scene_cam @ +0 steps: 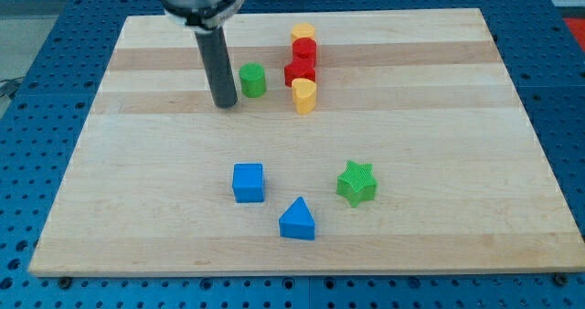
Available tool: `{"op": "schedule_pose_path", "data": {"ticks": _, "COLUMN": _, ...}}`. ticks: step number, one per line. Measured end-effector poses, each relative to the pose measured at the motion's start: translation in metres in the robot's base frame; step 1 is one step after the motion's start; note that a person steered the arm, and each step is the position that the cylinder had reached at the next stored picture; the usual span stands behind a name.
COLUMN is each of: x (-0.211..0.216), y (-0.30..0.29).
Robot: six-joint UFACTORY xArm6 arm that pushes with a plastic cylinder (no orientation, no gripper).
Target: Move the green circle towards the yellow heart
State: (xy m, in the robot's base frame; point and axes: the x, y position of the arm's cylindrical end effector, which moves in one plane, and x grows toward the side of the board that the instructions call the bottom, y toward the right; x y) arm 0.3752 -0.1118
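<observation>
The green circle point(252, 79) is a short green cylinder standing in the upper middle of the wooden board point(439, 163). The yellow heart point(304, 96) stands just to its right and slightly lower, a small gap between them. My tip point(225, 103) is at the end of the dark rod, close to the green circle's left side and slightly below it; I cannot tell whether they touch.
Above the yellow heart stand a red block point(300, 71), another red block point(304, 50) and a yellow block point(303, 32) in a column. Lower down are a blue square point(248, 182), a blue triangle point(297, 219) and a green star point(356, 183).
</observation>
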Motion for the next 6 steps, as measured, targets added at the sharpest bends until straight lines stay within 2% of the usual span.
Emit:
{"op": "schedule_pose_path", "data": {"ticks": 1, "x": -0.05, "y": 0.001}}
{"op": "schedule_pose_path", "data": {"ticks": 2, "x": -0.058, "y": 0.001}}
{"op": "schedule_pose_path", "data": {"ticks": 3, "x": -0.059, "y": 0.001}}
{"op": "schedule_pose_path", "data": {"ticks": 5, "x": -0.019, "y": 0.01}}
{"op": "schedule_pose_path", "data": {"ticks": 6, "x": -0.019, "y": 0.016}}
